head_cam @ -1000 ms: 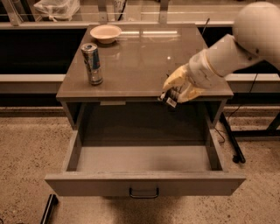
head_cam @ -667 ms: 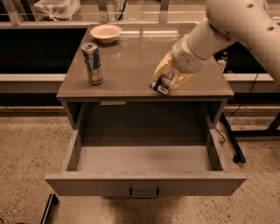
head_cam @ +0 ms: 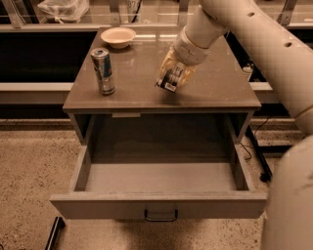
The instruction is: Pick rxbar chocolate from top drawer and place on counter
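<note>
My gripper (head_cam: 171, 80) is over the middle of the counter (head_cam: 220, 83), just above its surface, opening to release the rxbar chocolate (head_cam: 168, 84). The bar is black with a pale label end pointing down between the yellowish fingers (head_cam: 165, 66). The white arm reaches in from the upper right. The top drawer (head_cam: 159, 205) is pulled fully open below the counter's front edge; its inside shows nothing in it. Its dark handle (head_cam: 160, 215) is at the centre of the front panel.
A silver-blue drink can (head_cam: 103, 71) stands on the counter's left side. A pale bowl (head_cam: 118, 37) sits at the back left. A shelf with a plastic bag (head_cam: 63, 9) runs behind. Speckled floor surrounds the cabinet; cables lie at right.
My gripper has carried the bar from the counter's front right edge leftward and further in, to above the counter's middle. The drawer, can and bowl have not moved.
</note>
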`<state>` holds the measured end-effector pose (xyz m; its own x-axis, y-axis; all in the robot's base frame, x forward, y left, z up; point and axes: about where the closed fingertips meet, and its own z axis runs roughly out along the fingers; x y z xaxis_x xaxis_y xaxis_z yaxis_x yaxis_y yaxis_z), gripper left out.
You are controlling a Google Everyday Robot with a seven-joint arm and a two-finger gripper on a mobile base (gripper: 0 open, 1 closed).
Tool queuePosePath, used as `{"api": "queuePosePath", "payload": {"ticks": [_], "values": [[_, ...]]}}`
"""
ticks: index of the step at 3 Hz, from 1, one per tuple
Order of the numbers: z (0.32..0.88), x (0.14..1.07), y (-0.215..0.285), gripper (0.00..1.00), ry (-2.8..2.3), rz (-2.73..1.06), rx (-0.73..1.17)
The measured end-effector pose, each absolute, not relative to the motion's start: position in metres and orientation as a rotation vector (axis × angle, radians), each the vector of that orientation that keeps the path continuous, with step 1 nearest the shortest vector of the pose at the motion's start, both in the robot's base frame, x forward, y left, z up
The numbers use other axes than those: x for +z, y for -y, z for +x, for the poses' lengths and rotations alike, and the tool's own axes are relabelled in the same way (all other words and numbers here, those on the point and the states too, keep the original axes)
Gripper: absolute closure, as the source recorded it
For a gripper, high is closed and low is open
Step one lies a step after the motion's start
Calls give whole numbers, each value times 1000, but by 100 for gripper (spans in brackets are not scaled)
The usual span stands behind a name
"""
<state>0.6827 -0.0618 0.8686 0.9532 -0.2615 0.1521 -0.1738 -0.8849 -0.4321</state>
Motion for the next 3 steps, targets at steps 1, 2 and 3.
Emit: {"api": "queuePosePath", "payload": {"ticks": [1,2,3], "values": [[686,870,60,36,-311,-2675,-292],[687,868,58,12,-309,-2675,-288],[685,870,56,0,-282,-2680,-284]]}}
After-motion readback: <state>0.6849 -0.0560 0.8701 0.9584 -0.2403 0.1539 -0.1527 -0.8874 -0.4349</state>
